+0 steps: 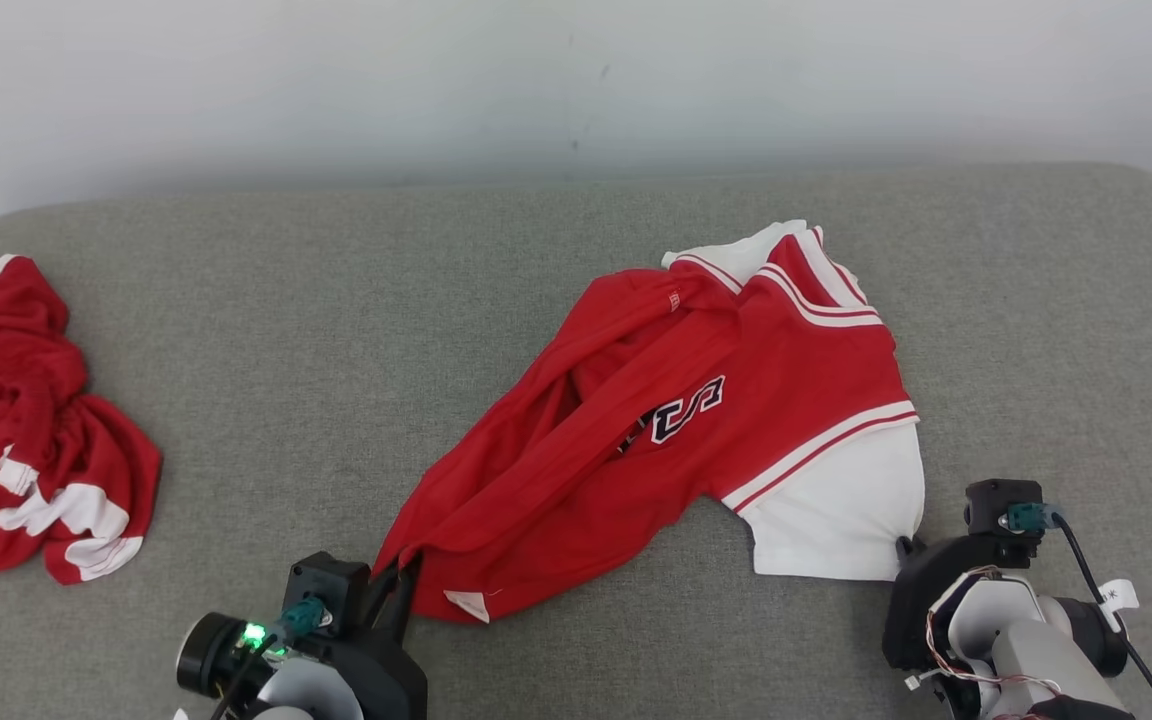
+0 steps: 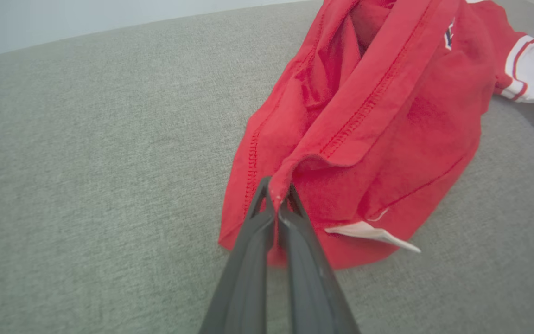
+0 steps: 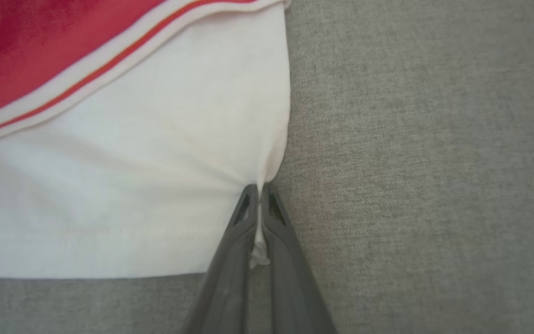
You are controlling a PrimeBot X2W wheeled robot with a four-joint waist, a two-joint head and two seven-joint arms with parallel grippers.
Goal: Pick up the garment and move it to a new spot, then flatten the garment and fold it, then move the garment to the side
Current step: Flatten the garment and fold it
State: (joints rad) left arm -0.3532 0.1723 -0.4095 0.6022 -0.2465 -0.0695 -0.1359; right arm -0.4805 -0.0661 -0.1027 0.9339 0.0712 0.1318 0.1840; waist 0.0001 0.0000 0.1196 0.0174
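At the near edge of the head view, toward 7 o'clock, the left gripper (image 1: pixel 401 572) is closed on the red hem of the shirt (image 1: pixel 736 400). The left wrist view confirms it: both fingers are pinched together with a fold of red hem between the tips. Toward 5 o'clock, the right gripper (image 1: pixel 904 546) is likewise clamped on the shirt, at the near corner of its white part. The right wrist view shows white cloth bunched between the closed fingers.

The shirt lies on the grey fabric-covered tabletop (image 1: pixel 286 350), right of centre, running from 7 o'clock up toward 1 o'clock. Condition: rumpled, with the red body folded over itself lengthwise. The dark and white lettering shows only in part, and a white label is turned out at the near hem. White cloth with red stripes lies at the far end.

At 9 o'clock, well apart, a second red and white garment (image 1: pixel 26 430) lies in a heap. Beyond the tabletop's far edge stands a pale wall (image 1: pixel 576 80).
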